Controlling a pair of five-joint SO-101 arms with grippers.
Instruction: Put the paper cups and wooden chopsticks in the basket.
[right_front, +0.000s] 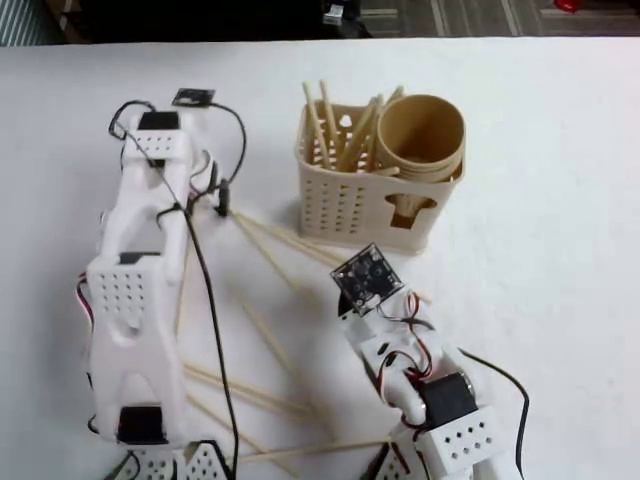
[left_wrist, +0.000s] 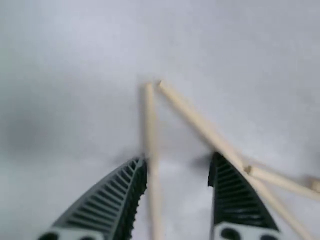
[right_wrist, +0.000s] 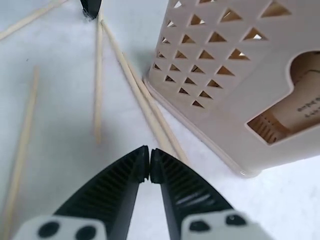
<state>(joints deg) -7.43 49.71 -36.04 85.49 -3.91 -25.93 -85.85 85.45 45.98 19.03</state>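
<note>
Left gripper (left_wrist: 178, 160) astride chopstick (left_wrist: 150, 120) (perhaps touching)

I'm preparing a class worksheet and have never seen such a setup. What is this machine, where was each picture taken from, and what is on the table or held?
Two small robot arms stand at a white table. One picture looks down from above; the others come from cameras on each arm's wrist. A basket holds paper cups and some chopsticks; more chopsticks lie loose on the table. The left gripper has its fingers open either side of one chopstick. The right gripper is shut, holding nothing, near the basket.
</note>
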